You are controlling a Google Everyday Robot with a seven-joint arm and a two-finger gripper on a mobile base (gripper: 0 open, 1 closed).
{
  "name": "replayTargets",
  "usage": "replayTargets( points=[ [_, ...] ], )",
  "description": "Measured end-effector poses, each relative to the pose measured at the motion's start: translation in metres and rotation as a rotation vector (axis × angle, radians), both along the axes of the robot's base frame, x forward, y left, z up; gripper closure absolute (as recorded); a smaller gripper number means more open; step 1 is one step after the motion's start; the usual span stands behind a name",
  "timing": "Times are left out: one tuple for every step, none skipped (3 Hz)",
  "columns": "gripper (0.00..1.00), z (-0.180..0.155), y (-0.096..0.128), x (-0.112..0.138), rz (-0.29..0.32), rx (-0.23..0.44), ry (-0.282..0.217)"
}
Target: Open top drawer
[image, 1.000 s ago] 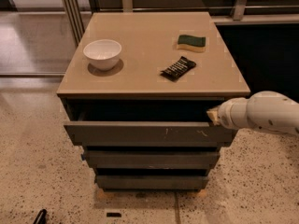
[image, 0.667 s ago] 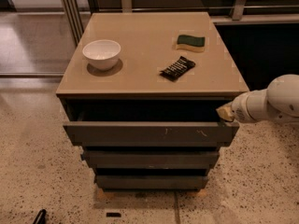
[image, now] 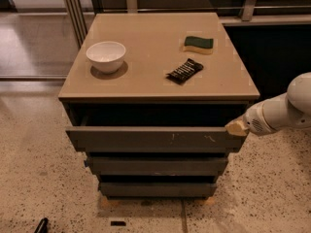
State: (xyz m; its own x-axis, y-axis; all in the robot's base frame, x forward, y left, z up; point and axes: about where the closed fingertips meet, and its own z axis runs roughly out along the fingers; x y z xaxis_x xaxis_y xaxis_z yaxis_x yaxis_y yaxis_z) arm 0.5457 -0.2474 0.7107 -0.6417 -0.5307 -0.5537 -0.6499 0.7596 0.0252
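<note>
The top drawer (image: 146, 139) is a wide dark grey flat front with pale scratch marks right of centre. It stands pulled out from the cabinet, with a dark gap above it under the tan top. My gripper (image: 237, 127) is at the drawer's right end, its pale tip level with the front's upper right corner. The white arm (image: 282, 110) reaches in from the right edge.
On the tan cabinet top (image: 146, 76) sit a white bowl (image: 106, 56), a green and yellow sponge (image: 198, 44) and a black snack bar (image: 184, 71). Two narrower grey drawers (image: 155, 165) lie below. Speckled floor surrounds the cabinet; glass panels stand behind.
The arm and gripper have shifted slightly to the right, staying at the drawer front. The drawer stays pulled out as before.
</note>
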Motion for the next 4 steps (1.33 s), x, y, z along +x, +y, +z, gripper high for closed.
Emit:
replayTargets(
  points=[
    [1.0,-0.006,-0.002,0.013,-0.037,0.001,-0.048],
    [1.0,-0.01,-0.001,0.038,-0.067,-0.002,-0.121],
    [1.0,-0.003,0.001,0.058,-0.077,-0.012,-0.18],
    [1.0,-0.005,0.002,0.055,-0.077,-0.012,-0.18]
  ],
)
